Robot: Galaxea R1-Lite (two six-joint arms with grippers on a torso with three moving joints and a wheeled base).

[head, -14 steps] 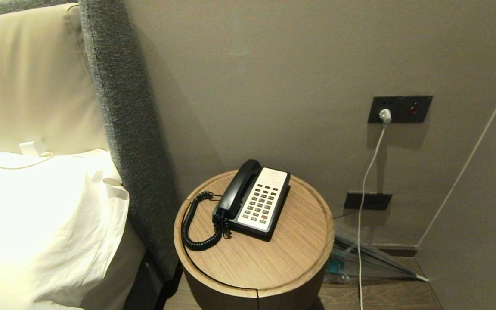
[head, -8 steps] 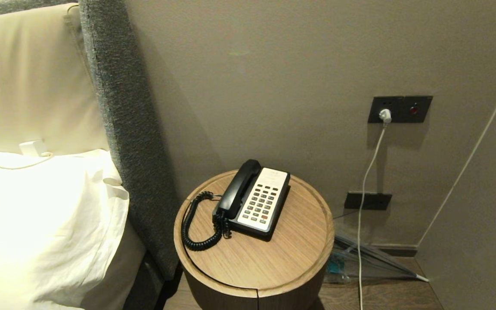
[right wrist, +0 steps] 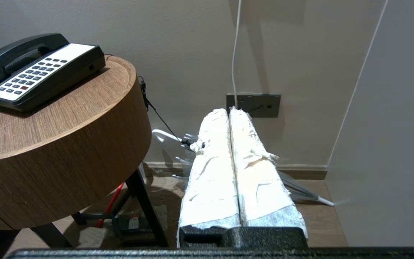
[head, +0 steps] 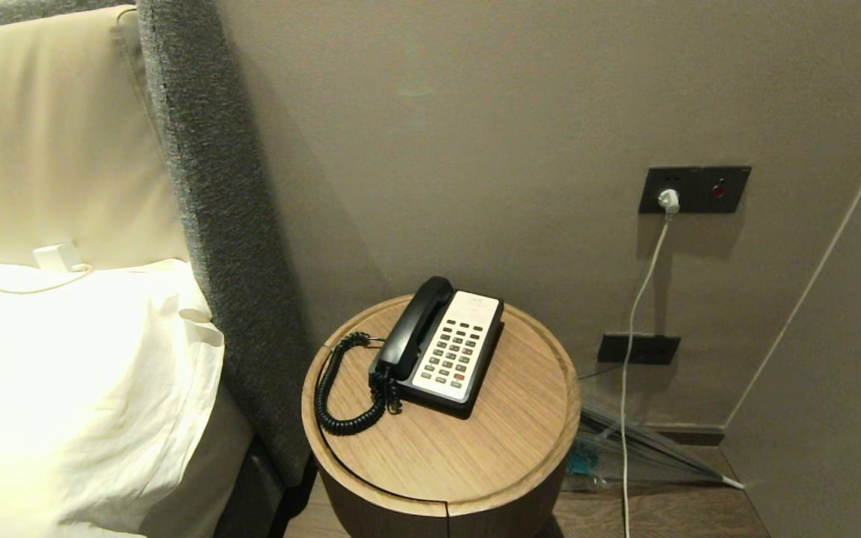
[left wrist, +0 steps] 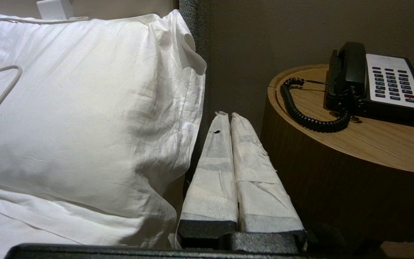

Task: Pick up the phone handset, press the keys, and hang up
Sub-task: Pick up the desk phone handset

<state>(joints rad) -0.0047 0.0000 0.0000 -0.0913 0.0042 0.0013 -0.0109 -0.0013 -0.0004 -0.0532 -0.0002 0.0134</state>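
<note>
No print on the keys [head: 449, 353] or their white faceplate [head: 471, 305] is legible.

Dim warm light; pillow [head: 79, 373] glaring; phone handset [head: 415, 327] sharp.

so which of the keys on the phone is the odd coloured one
The red key, in the keys grid on the white faceplate, in the row second from the phone's near end, far from the handset; all the others are grey.
</note>
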